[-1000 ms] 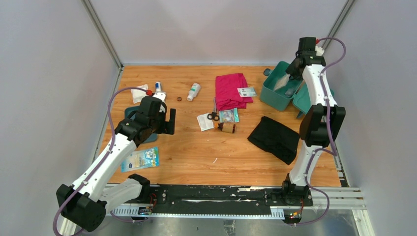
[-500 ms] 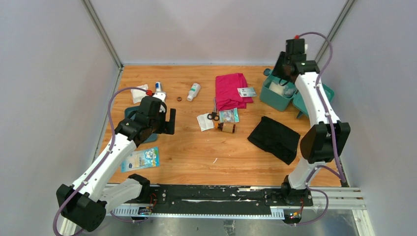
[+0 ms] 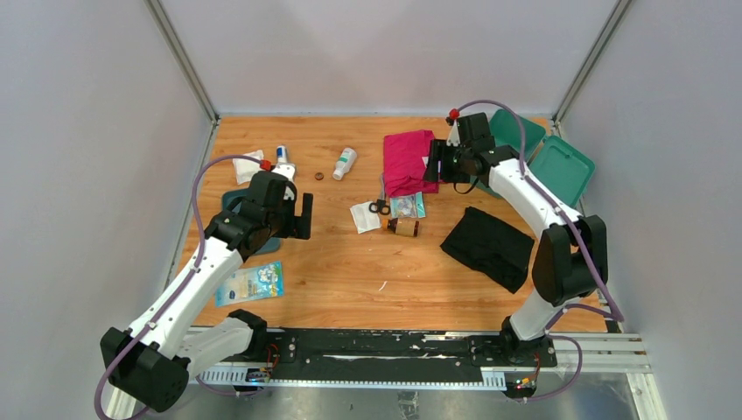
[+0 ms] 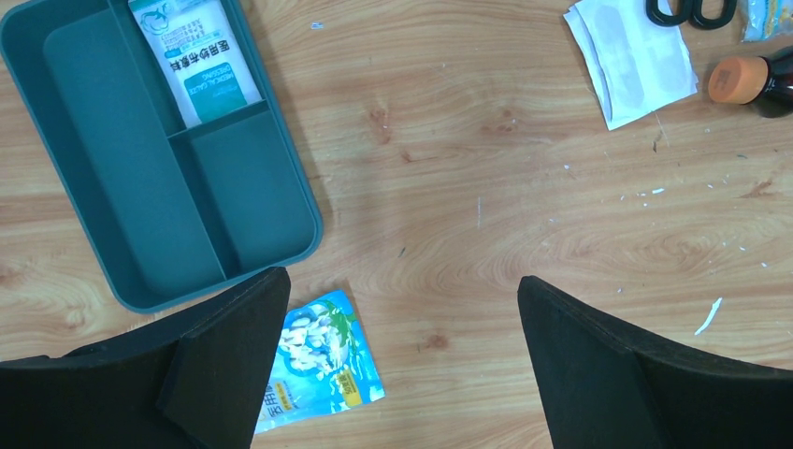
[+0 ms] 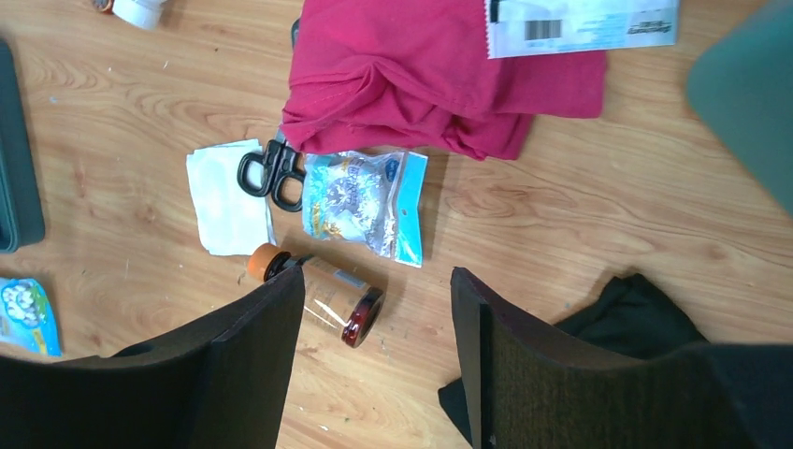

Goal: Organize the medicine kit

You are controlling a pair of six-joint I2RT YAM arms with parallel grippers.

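Medicine kit box (image 3: 506,122) sits open at the table's (image 3: 350,262) far right, its lid (image 3: 560,166) beside it. Right gripper (image 5: 374,281) hovers spread and empty above the red cloth; left gripper (image 4: 402,281), likewise spread, hangs beside the teal tray (image 4: 103,168)

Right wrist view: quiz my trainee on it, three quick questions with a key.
1. True or false: the bottle lies on its side.
2. What rests on the red cloth? A: a barcoded packet. B: the bottle. C: nothing.
3. What does the right pincer hold?
Key: 1 true; 2 A; 3 nothing, it is open.
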